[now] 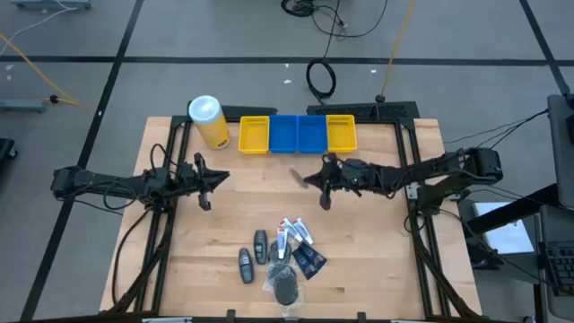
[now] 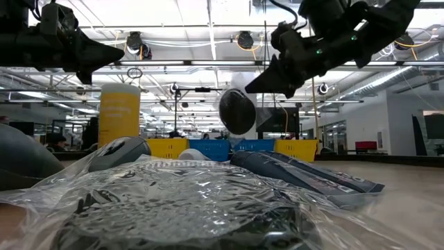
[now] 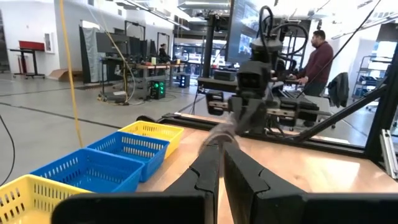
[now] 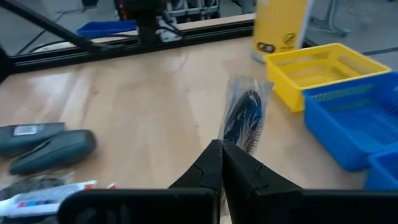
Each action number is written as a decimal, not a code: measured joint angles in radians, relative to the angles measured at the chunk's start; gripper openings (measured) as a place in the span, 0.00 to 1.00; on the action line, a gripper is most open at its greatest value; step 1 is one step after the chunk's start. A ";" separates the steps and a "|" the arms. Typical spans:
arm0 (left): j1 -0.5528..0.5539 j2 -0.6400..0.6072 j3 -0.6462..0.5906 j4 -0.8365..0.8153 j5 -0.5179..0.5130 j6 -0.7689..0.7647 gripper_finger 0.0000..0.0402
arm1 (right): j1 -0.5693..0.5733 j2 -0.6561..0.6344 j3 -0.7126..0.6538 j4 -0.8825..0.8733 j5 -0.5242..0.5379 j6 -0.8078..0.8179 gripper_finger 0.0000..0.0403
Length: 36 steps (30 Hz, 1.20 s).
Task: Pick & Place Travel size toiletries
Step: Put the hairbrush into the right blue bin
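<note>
We are carrying one wrapped black hairbrush [image 4: 244, 116] in the closed right gripper [image 1: 316, 178] toward the empty bins [image 1: 298, 134], left gripper [image 1: 208, 178] idling closed, remaining toiletries [image 1: 280, 256] waiting near the table's front edge.

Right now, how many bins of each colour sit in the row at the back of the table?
Yellow mesh plastic bins: 2, at the row's ends
Blue mesh plastic bins: 2, in the middle
Total: 4
</note>
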 joint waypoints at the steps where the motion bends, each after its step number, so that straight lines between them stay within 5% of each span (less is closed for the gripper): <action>1: 0.000 0.000 0.000 0.000 0.000 0.000 0.05 | -0.011 0.000 0.000 0.004 -0.001 -0.002 0.00; 36: 0.000 0.000 0.000 0.073 0.000 -0.003 0.05 | -0.380 0.000 0.000 0.121 0.002 0.003 0.00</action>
